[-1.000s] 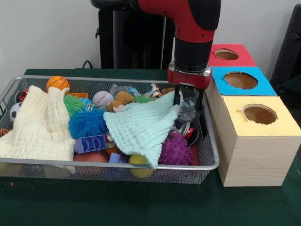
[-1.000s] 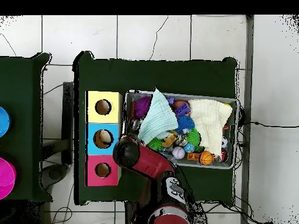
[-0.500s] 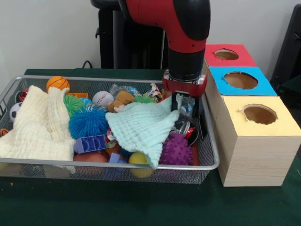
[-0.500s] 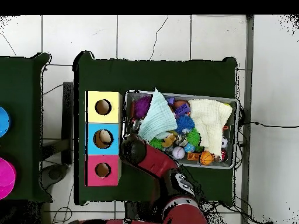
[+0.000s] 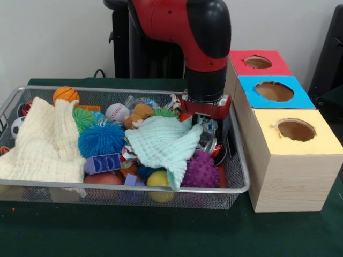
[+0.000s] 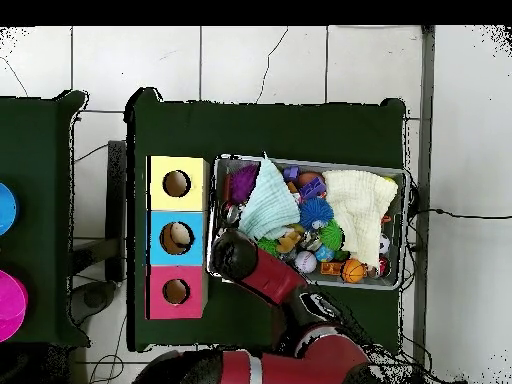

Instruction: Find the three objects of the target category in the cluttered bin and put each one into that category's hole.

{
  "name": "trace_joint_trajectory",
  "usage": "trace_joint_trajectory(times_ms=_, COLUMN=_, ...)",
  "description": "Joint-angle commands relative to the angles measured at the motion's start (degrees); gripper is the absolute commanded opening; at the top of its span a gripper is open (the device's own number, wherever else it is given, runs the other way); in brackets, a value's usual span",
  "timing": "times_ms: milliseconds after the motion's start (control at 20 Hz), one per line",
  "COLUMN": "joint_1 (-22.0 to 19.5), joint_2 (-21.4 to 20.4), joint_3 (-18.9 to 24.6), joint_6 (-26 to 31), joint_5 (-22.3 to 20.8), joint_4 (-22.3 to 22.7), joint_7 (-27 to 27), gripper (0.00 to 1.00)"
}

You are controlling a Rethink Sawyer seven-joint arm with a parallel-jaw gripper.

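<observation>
Reaching down into the right end of the wire bin [image 5: 242,188], the red and black arm's gripper [image 5: 206,119] sits at the upper corner of the mint green cloth [image 5: 163,143], which lies bunched over the toys at the bin's centre right; the gripper is open, not clenched on the cloth. Toys crowd the front view: a blue spiky ball [image 5: 100,139], a purple knobbly ball [image 5: 200,170], a baseball [image 5: 116,111], a small basketball [image 5: 66,94] and a cream cloth [image 5: 45,140] at the left. At the right, the yellow box [image 5: 292,171], blue box [image 5: 274,91] and red box [image 5: 258,62] each show one round hole. Which category is wanted cannot be read, so the search looks to be at the uncovering stage.

From overhead, the arm [image 6: 262,276] crosses the bin's lower left corner, hiding the gripper. A pale rounded object [image 6: 179,235] shows inside the blue box's hole at centre left, perhaps one item already delivered; the yellow and red holes look dark. The mint cloth [image 6: 268,200] lies at the bin's left end.
</observation>
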Motion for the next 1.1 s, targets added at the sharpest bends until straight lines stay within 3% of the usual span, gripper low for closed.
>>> trace_joint_trajectory(times_ms=50, joint_1=1.0, joint_2=5.9, joint_3=11.2, joint_6=9.3, joint_5=0.5, joint_4=-0.3, joint_7=9.4, gripper=1.0)
trace_joint_trajectory(times_ms=750, joint_1=-0.5, joint_2=1.8, joint_3=10.4, joint_6=27.7, joint_5=-0.2, joint_4=-2.2, joint_7=6.8, gripper=1.0)
trace_joint_trajectory(times_ms=1100, joint_1=-3.1, joint_2=3.4, joint_3=12.8, joint_6=28.1, joint_5=-1.2, joint_4=-1.8, joint_7=3.8, gripper=1.0)
